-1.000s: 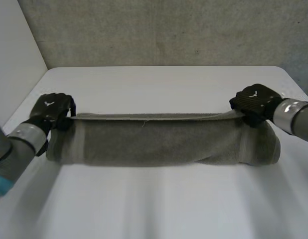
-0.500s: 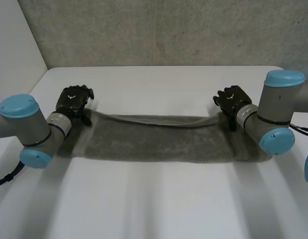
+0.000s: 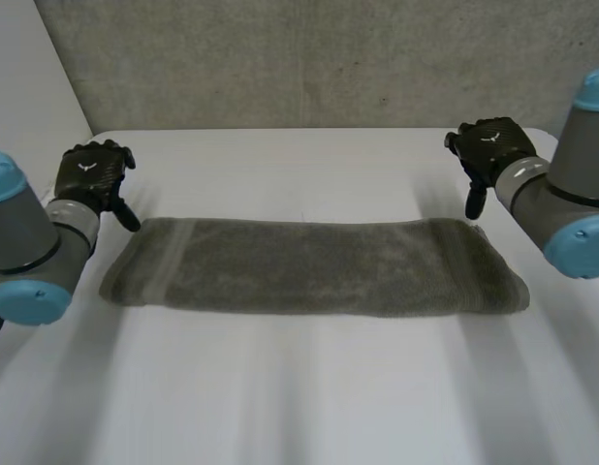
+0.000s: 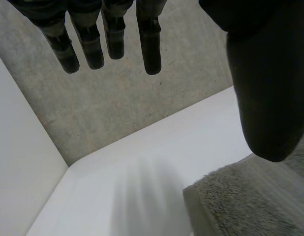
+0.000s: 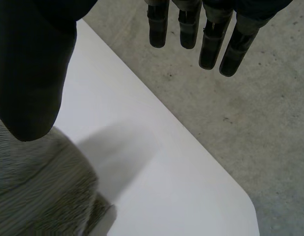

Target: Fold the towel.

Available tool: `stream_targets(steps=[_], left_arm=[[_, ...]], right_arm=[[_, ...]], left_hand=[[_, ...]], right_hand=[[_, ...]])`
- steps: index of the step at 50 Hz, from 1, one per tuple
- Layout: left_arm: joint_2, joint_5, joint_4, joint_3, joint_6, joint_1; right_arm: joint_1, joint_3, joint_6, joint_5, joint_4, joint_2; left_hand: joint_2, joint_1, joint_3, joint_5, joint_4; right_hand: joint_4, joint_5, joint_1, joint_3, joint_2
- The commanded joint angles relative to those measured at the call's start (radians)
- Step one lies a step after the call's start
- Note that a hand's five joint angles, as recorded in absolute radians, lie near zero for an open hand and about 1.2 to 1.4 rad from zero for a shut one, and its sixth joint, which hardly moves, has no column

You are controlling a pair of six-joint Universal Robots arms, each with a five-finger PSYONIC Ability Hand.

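Note:
A grey towel [image 3: 309,266] lies folded into a long flat strip across the white table [image 3: 299,387]. My left hand [image 3: 89,174] hovers above and just beyond the towel's left end, fingers straight, holding nothing. My right hand [image 3: 488,150] is raised off the towel's far right corner, also with straight fingers and nothing in it. In the left wrist view the fingers [image 4: 107,34] hang straight and the thumb [image 4: 265,88] stands over a towel corner [image 4: 250,201]. The right wrist view has straight fingers [image 5: 201,34] and the thumb [image 5: 29,69] above the towel end [image 5: 34,191].
A grey concrete wall [image 3: 309,58] stands behind the table's far edge. A white side wall [image 3: 28,107] borders the table's left. The table's far right corner [image 5: 240,196] is rounded, with grey wall [image 5: 240,113] beyond it.
Both hands have let go of the towel's far edge, straightened their fingers and lifted outward. The towel has dropped flat onto the table.

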Motion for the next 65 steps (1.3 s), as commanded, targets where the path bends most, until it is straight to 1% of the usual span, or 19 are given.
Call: stream_targets(steps=[1, 6, 11, 13, 14, 16, 18, 20, 23, 29, 34, 36, 37, 39, 40, 41, 49, 54, 65], left_arm=[[0.159, 0.003, 0.000, -0.161, -0.003, -0.012], [0.208, 0.001, 0.006, -0.252, -0.009, -0.020], [0.225, 0.001, 0.013, -0.328, -0.085, -0.034], [0.225, 0.001, 0.013, -0.336, -0.108, -0.035], [0.225, -0.001, 0.014, -0.341, -0.125, -0.035], [0.226, -0.001, 0.020, -0.344, -0.136, -0.034], [0.226, -0.002, 0.029, -0.345, -0.145, -0.034], [0.226, -0.002, 0.043, -0.348, -0.152, -0.032], [0.225, -0.002, 0.075, -0.370, -0.155, -0.019], [0.223, -0.001, 0.135, -0.394, -0.155, -0.009], [0.223, -0.002, 0.143, -0.394, -0.155, -0.006], [0.220, -0.001, 0.143, -0.396, -0.155, -0.005], [0.220, -0.001, 0.143, -0.396, -0.155, -0.005], [0.217, -0.001, 0.143, -0.396, -0.155, -0.005], [0.216, -0.001, 0.144, -0.396, -0.155, -0.005], [0.213, -0.001, 0.145, -0.394, -0.155, -0.006], [0.211, -0.001, 0.148, -0.394, -0.155, -0.006], [0.211, -0.001, 0.157, -0.396, -0.155, -0.006], [0.205, -0.001, 0.158, -0.394, -0.155, -0.006]], right_arm=[[0.003, 0.238, -0.015, 0.003, 0.020, -0.201], [0.002, 0.405, -0.034, 0.004, 0.020, -0.285], [-0.009, 0.562, -0.060, 0.001, -0.011, -0.310], [-0.036, 0.640, -0.063, 0.003, -0.096, -0.311], [-0.036, 0.640, -0.063, 0.003, -0.097, -0.311], [-0.047, 0.699, -0.066, 0.003, -0.213, -0.299], [-0.047, 0.700, -0.066, 0.003, -0.213, -0.299], [-0.053, 0.732, -0.068, -0.002, -0.320, -0.261], [-0.067, 0.735, -0.071, 0.003, -0.371, -0.215], [-0.072, 0.724, -0.109, 0.000, -0.390, -0.150], [-0.096, 0.717, -0.161, -0.004, -0.393, -0.104], [-0.110, 0.711, -0.173, -0.005, -0.399, -0.084], [-0.110, 0.710, -0.173, -0.005, -0.399, -0.084], [-0.113, 0.701, -0.173, -0.004, -0.405, -0.083], [-0.113, 0.701, -0.173, -0.004, -0.405, -0.083], [-0.121, 0.698, -0.173, 0.001, -0.405, -0.092], [-0.213, 0.698, -0.176, 0.003, -0.405, -0.170], [-0.331, 0.678, -0.206, -0.011, -0.402, -0.196], [-0.340, 0.680, -0.198, -0.017, -0.404, -0.187]], left_hand=[[-0.065, -0.074, -0.075, -0.047, -0.078], [-0.065, -0.074, -0.075, -0.047, -0.078], [-0.065, -0.074, -0.075, -0.047, -0.078], [-0.065, -0.074, -0.075, -0.047, -0.078], [-0.065, -0.074, -0.075, -0.047, -0.078], [-0.065, -0.074, -0.075, -0.047, -0.078], [-0.065, -0.074, -0.075, -0.047, -0.078], [-0.065, -0.074, -0.075, -0.047, -0.078], [-0.065, -0.074, -0.075, -0.047, -0.078], [-0.065, -0.074, -0.075, -0.047, -0.078], [-0.065, -0.074, -0.075, -0.047, -0.078], [-0.065, -0.074, -0.075, -0.047, -0.078], [-0.065, -0.074, -0.075, -0.047, -0.078], [-0.065, -0.074, -0.075, -0.047, -0.078], [-0.065, -0.074, -0.075, -0.047, -0.078], [-0.065, -0.074, -0.075, -0.047, -0.078], [-0.065, -0.074, -0.075, -0.047, -0.078], [-0.065, -0.074, -0.075, -0.047, -0.078], [-0.065, -0.074, -0.075, -0.047, -0.078]], right_hand=[[-0.081, -0.057, -0.058, -0.073, -0.076], [-0.081, -0.057, -0.058, -0.073, -0.076], [-0.081, -0.057, -0.058, -0.073, -0.076], [-0.081, -0.057, -0.058, -0.073, -0.076], [-0.081, -0.057, -0.058, -0.073, -0.076], [-0.081, -0.057, -0.058, -0.073, -0.076], [-0.081, -0.057, -0.058, -0.073, -0.076], [-0.001, 0.023, 0.022, 0.008, 0.004], [0.050, 0.073, 0.072, 0.058, 0.055], [0.103, 0.126, 0.125, 0.111, 0.108], [0.244, 0.267, 0.266, 0.252, 0.249], [0.439, 0.463, 0.462, 0.447, 0.444], [0.440, 0.464, 0.463, 0.449, 0.445], [0.931, 0.954, 0.954, 0.939, 0.936], [0.933, 0.957, 0.956, 0.942, 0.938], [1.139, 1.162, 1.162, 1.147, 1.144], [1.141, 1.165, 1.164, 1.149, 1.146], [1.141, 1.165, 1.164, 1.149, 1.146], [1.141, 1.165, 1.164, 1.149, 1.146]])
